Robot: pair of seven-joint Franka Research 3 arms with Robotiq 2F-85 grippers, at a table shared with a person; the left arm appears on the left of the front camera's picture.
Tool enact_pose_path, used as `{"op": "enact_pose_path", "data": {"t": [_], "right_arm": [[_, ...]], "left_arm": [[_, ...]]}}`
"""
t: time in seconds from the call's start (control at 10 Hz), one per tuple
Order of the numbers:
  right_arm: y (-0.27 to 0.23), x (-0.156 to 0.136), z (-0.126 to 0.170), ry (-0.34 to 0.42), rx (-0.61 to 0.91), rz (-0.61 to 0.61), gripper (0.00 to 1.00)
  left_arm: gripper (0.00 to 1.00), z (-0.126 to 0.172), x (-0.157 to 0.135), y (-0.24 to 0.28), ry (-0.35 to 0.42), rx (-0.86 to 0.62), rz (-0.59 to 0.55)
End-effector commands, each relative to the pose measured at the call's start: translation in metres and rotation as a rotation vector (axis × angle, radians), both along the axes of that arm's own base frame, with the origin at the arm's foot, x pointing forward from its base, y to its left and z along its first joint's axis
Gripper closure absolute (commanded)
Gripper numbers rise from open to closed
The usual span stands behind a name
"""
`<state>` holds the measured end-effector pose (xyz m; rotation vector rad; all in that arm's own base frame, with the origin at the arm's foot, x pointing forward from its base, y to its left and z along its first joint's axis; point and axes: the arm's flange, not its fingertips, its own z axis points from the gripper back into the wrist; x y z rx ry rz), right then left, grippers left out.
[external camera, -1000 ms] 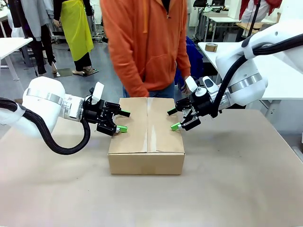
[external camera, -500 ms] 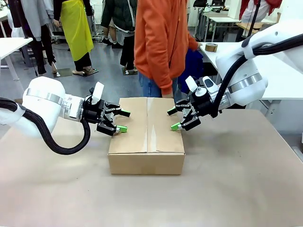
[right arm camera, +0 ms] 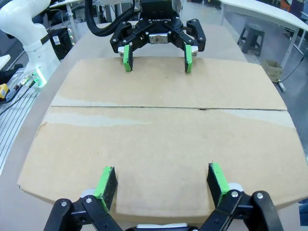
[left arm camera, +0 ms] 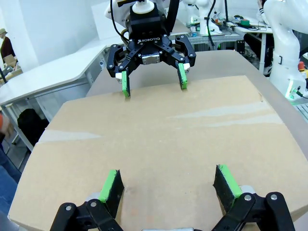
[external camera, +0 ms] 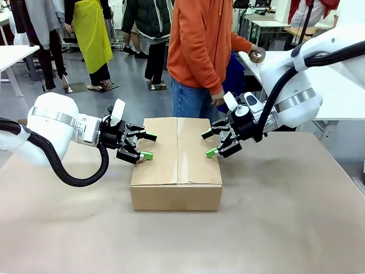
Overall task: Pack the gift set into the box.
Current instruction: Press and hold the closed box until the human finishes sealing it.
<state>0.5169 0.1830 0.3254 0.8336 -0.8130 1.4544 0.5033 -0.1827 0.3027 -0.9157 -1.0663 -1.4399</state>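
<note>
The box point(external camera: 177, 165) stands in the middle of the table with its top flaps folded flat and meeting along a centre seam. The gift set is hidden. My left gripper point(external camera: 150, 146) is open, its green pads over the box's left top edge. Opposite it, my right gripper point(external camera: 207, 144) is open over the right top edge. In the left wrist view my left gripper point(left arm camera: 168, 185) spreads wide above the box point(left arm camera: 159, 139), facing the right gripper point(left arm camera: 154, 79). The right wrist view mirrors this: right gripper point(right arm camera: 161, 185), box point(right arm camera: 163, 120), left gripper point(right arm camera: 156, 57).
A person in an orange hoodie point(external camera: 199, 45) stands behind the box, one hand on a tape roll point(external camera: 256, 56) on the white side table point(external camera: 336, 97) at the right. Other people stand farther back. Bare tabletop point(external camera: 274, 228) surrounds the box.
The person has stepped from behind the box toward the right and reached a hand to the tape roll. Both grippers and the box have stayed put.
</note>
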Motion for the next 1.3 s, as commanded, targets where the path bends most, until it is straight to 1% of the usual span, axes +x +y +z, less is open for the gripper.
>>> {"op": "enact_pose_path", "data": {"t": [0.0,1.2], "right_arm": [[0.0004,-0.0009,0.0008,-0.006,-0.006,-0.005,0.0],[0.0004,-0.0009,0.0008,-0.006,-0.006,-0.005,0.0]], "left_arm": [[0.0,-0.0021,-0.0013,0.0007,-0.014,-0.005,-0.001],[0.0,-0.0021,-0.0013,0.0007,-0.014,-0.005,-0.001]]}}
